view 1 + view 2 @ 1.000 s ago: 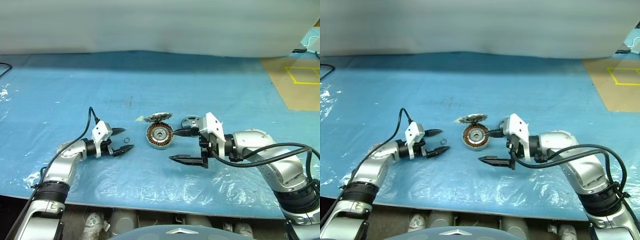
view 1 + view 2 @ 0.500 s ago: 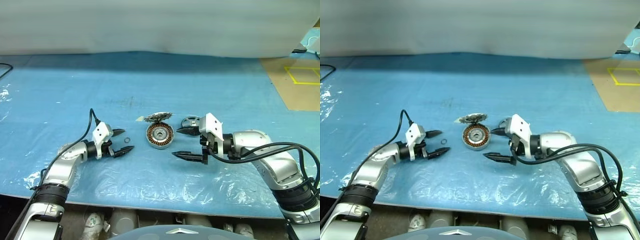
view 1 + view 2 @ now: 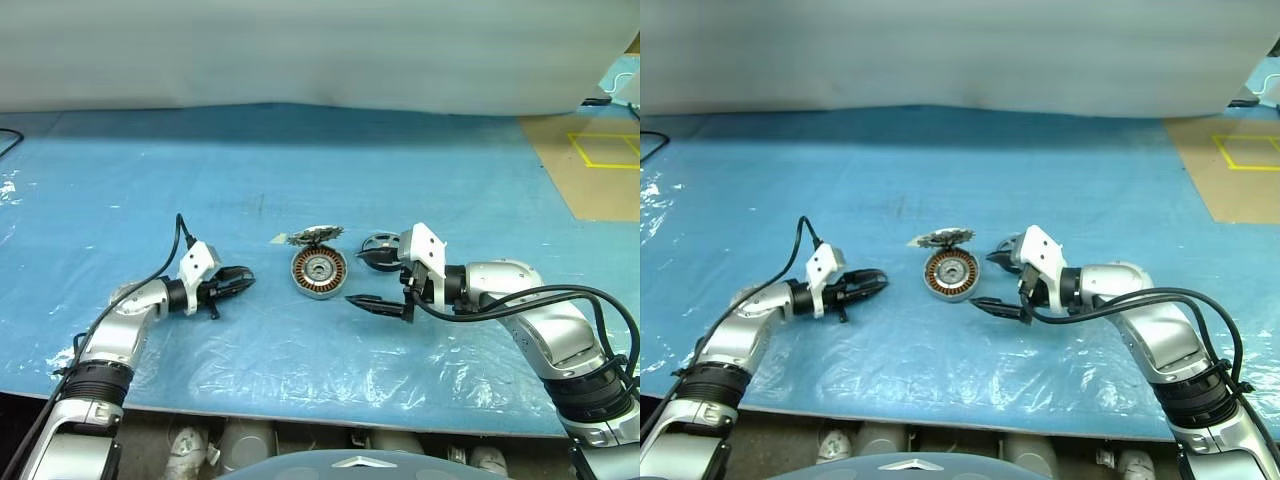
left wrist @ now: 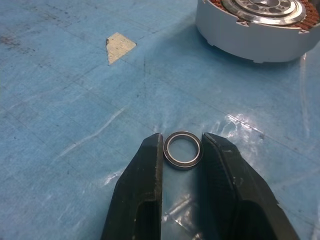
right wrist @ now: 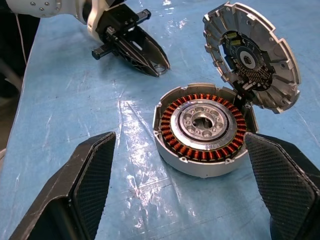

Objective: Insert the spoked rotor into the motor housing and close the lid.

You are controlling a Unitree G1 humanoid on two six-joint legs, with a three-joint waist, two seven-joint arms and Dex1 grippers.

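The left gripper (image 4: 182, 150) has its fingers closed onto a small dark ring (image 4: 183, 149), one pad on each side, low on the blue sheet (image 3: 300, 180). The right gripper (image 5: 180, 165) is spread wide, its fingers flanking the motor housing (image 5: 202, 127) without touching. The lid (image 5: 252, 55) stands tilted open at the housing's rim. The spoked rotor (image 3: 378, 243) lies just behind the right gripper. Bare sheet surrounds everything.

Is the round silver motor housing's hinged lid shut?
No, the lid stands tilted open at the rim of the motor housing, leaving the copper windings exposed.
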